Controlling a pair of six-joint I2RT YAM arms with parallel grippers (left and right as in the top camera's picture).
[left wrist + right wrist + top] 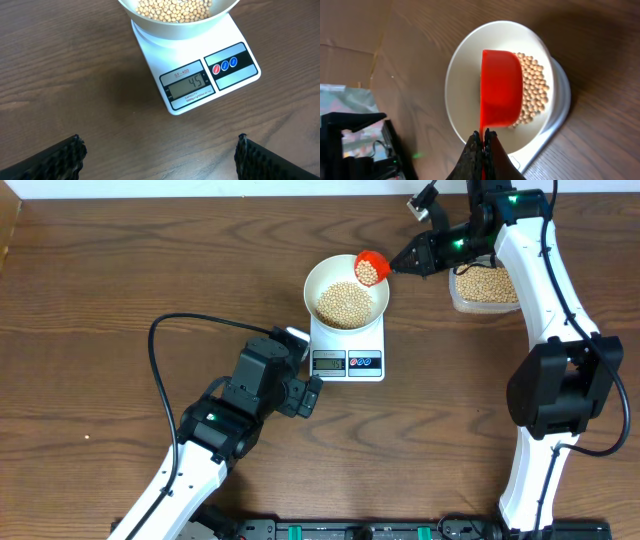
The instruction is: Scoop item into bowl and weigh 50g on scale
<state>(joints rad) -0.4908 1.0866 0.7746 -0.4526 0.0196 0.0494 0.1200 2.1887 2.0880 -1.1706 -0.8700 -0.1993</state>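
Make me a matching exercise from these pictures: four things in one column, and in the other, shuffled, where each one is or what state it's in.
Things:
1. bowl
2. red scoop
3. clear tub
4. left gripper

Places or states:
A. open, in front of the scale
B. standing on the scale
C. on the table, apart from the scale
D. held over the bowl by the right gripper

Pairs: 1-B, 2-D, 3-C, 4-A

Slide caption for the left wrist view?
Left wrist view: open left gripper hovers before the scale, display reading 45, white bowl of beans on top.
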